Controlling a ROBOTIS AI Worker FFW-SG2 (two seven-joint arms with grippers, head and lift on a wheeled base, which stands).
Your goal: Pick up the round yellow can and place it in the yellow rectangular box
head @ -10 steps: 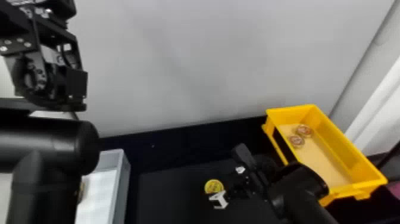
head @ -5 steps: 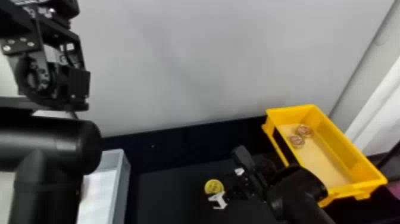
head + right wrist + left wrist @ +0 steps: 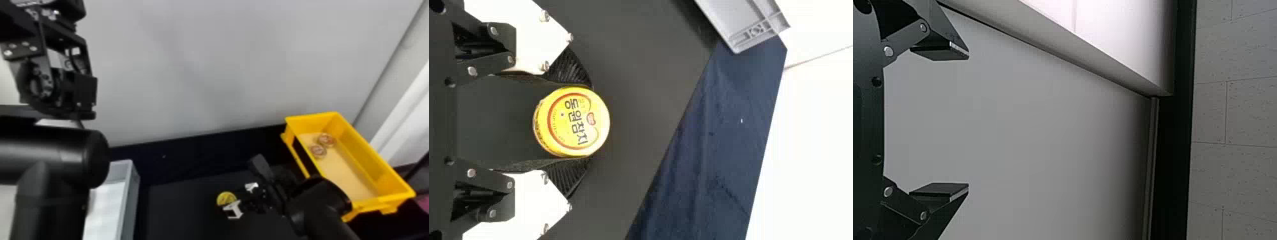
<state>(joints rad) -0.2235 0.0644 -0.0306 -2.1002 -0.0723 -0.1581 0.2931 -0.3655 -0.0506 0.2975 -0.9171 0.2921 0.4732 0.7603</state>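
1. Since earlier: R gripper (image 3: 238,197), one white plate nearer can.
2. Yellow can (image 3: 226,198): round, smooth lid; at dark mat (image 3: 178,207), clamped betw. R gripper's ridged blk fingers.
3. Yellow rect. box (image 3: 314,123): 2 rnd reddish items (image 3: 325,139), tan floor.
4. Grey box (image 3: 129,198): white floor.
5. L gripper (image 3: 73,86): fingers wide apart.

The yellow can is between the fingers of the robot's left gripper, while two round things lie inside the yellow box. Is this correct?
Not quite: the right wrist view shows the yellow can between the fingers of the right gripper. Two round things do lie inside the yellow box.
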